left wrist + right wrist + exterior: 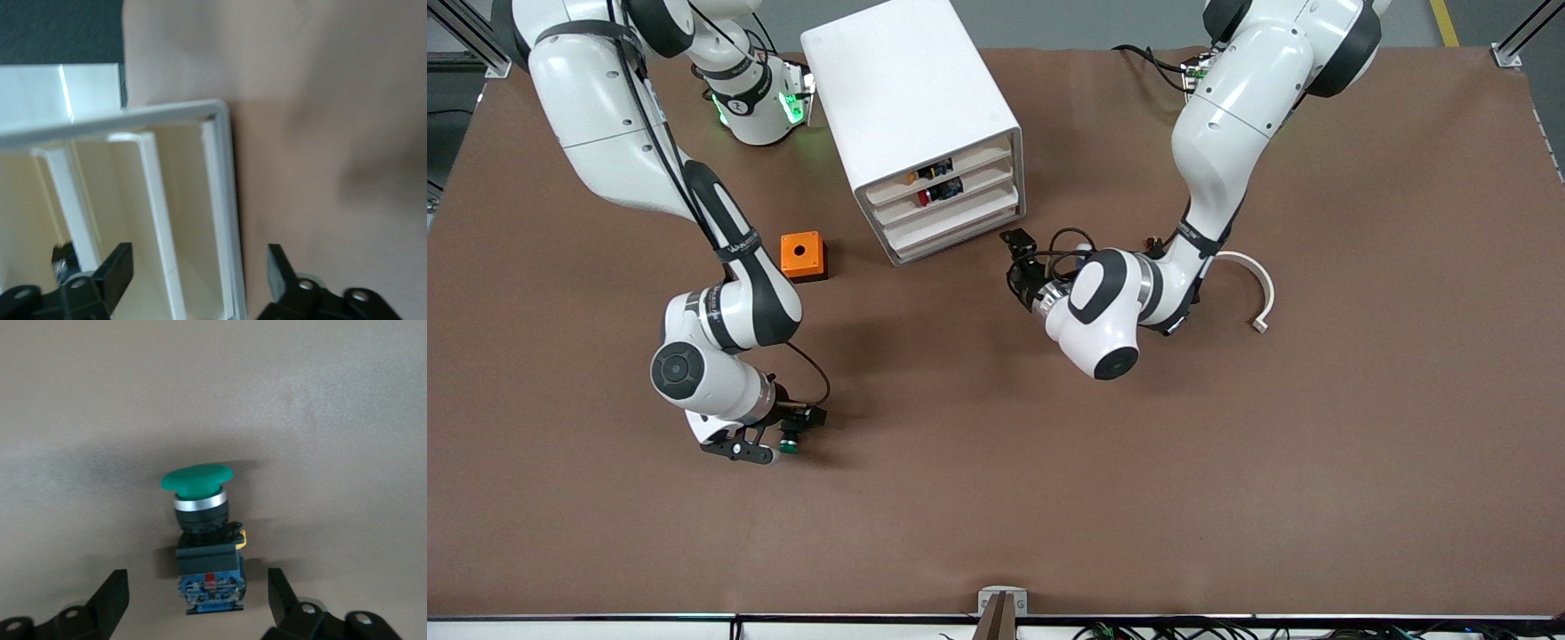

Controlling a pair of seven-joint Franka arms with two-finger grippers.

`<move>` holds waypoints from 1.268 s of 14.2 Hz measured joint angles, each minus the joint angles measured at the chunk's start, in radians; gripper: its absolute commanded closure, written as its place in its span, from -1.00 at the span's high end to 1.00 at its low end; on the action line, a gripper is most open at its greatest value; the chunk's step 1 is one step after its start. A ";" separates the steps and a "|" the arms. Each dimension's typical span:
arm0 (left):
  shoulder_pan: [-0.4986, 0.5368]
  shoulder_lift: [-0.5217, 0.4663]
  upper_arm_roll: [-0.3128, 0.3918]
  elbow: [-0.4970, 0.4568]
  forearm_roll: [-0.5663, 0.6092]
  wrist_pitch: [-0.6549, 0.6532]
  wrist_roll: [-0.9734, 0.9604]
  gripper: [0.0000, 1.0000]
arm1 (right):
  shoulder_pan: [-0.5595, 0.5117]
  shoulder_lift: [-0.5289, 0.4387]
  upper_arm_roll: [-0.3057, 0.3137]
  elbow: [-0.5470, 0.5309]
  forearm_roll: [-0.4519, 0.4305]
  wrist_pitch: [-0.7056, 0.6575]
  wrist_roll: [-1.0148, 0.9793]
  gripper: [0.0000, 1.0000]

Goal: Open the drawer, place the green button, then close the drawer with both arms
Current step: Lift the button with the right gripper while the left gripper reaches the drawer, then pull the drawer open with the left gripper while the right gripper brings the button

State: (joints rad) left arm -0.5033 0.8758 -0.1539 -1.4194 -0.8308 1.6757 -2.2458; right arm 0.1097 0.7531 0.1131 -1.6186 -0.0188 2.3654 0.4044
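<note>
The button (203, 520), green cap on a black body, lies on its side on the brown table near the front camera, toward the right arm's end (789, 444). My right gripper (198, 600) is open low over it, and the button's body lies between the fingertips without touching them (775, 434). The white cabinet (925, 124) stands at the back, its four drawers pushed in. The drawer (951, 220) is third from the top. My left gripper (1016, 263) is open in front of the cabinet's lower corner. In the left wrist view its fingers (120, 270) straddle the cabinet's front frame (223, 200).
An orange cube with a hole (802, 255) sits beside the cabinet toward the right arm's end. A white curved strip (1258, 289) lies beside the left arm's wrist. The two upper drawers show red and dark parts (935, 182). Bare brown table spreads between the arms.
</note>
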 measured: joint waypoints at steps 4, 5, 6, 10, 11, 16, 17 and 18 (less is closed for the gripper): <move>-0.040 0.002 0.000 0.001 -0.051 0.000 -0.061 0.39 | 0.000 0.010 -0.003 0.001 -0.005 0.000 0.012 0.10; -0.049 0.005 0.000 0.001 -0.054 0.000 -0.068 0.38 | 0.000 0.010 -0.003 0.003 -0.005 0.000 0.017 -0.05; -0.058 0.010 0.000 0.001 -0.062 0.000 -0.069 0.38 | 0.000 0.010 -0.003 0.005 -0.005 0.000 0.019 -0.18; -0.083 0.035 0.000 0.001 -0.082 0.002 -0.069 0.19 | 0.000 0.010 -0.005 0.022 -0.005 -0.001 0.022 -0.70; -0.089 0.037 0.000 0.002 -0.083 0.009 -0.069 0.16 | -0.001 0.010 -0.006 0.027 -0.005 -0.006 0.022 -0.69; -0.122 0.040 0.000 0.004 -0.084 0.029 -0.069 -0.29 | 0.000 -0.011 -0.004 0.059 -0.005 -0.084 0.064 -0.91; -0.127 0.040 0.000 0.004 -0.084 0.030 -0.069 -0.51 | 0.001 -0.024 -0.002 0.060 -0.005 -0.107 0.089 -0.91; -0.131 0.040 0.000 0.004 -0.084 0.031 -0.069 -0.67 | 0.003 -0.040 0.001 0.061 -0.005 -0.131 0.114 -0.91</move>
State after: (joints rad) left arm -0.6341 0.9159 -0.1544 -1.4150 -0.9146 1.7063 -2.3150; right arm 0.1126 0.7127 0.1142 -1.5574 -0.0243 2.2340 0.5188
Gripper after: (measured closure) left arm 0.595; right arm 0.581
